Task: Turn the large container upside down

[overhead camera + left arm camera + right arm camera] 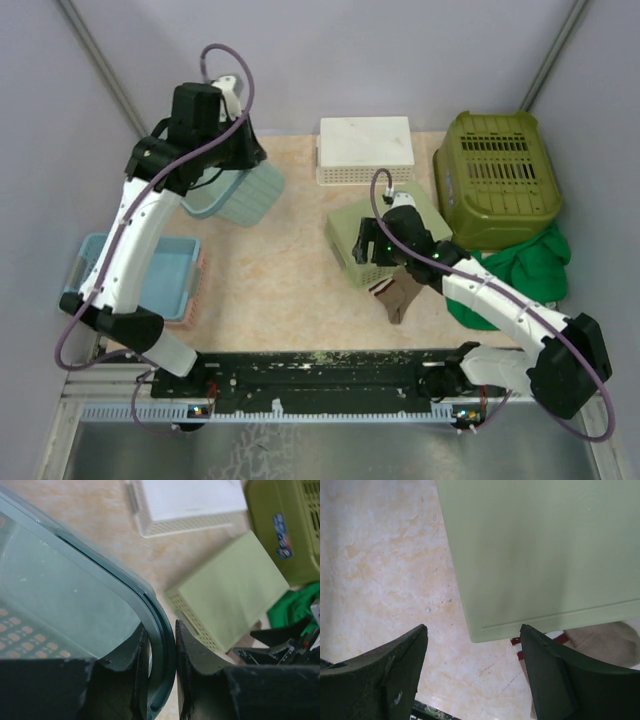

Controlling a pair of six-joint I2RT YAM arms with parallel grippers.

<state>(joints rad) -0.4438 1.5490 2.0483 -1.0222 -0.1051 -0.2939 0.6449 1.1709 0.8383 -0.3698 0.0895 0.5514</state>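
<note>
I see a pale, marbled beige table [285, 285] boxed in by plain grey walls [400, 50], with a black rail [320, 365] along its near edge, all under soft, even light.

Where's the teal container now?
The teal container is left of centre in the top view, tilted, its rim clamped by the left gripper; the white basket is to its right, the blue tray nearer the bases.

No words can be read; the blue sticker [282, 535] on the dark green basket [262, 515] is too blurry
</note>
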